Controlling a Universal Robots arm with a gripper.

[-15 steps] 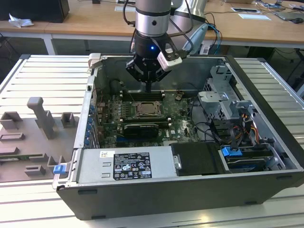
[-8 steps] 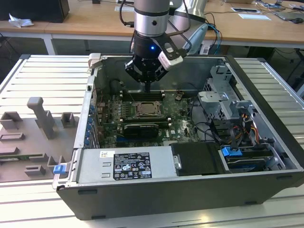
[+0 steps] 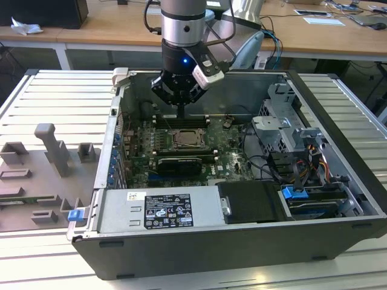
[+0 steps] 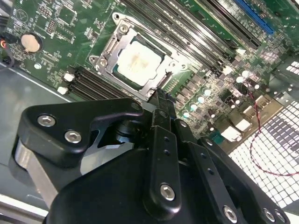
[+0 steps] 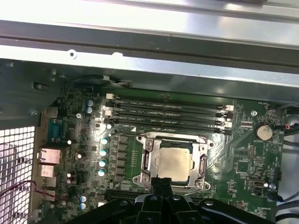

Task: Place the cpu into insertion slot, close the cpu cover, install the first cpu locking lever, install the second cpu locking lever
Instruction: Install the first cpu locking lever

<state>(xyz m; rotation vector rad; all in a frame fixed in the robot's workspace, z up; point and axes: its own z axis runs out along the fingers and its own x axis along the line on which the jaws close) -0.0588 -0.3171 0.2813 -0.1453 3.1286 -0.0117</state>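
Observation:
The cpu lies flat in the insertion slot on the green board, its pale metal top showing. The silver cpu cover lies down around it, framing the chip through its window. In the exterior view the cpu sits mid-board inside the open computer case. My gripper hangs just above the board at the socket's far side, fingers together with nothing between them. In both wrist views the black fingertips point at the socket's edge, a little apart from the cpu.
Long black memory slots run beside the socket. A coin battery sits on the board. The case walls enclose the board, with a drive cage, cables and a power supply. Grey fixtures stand at the exterior view's left.

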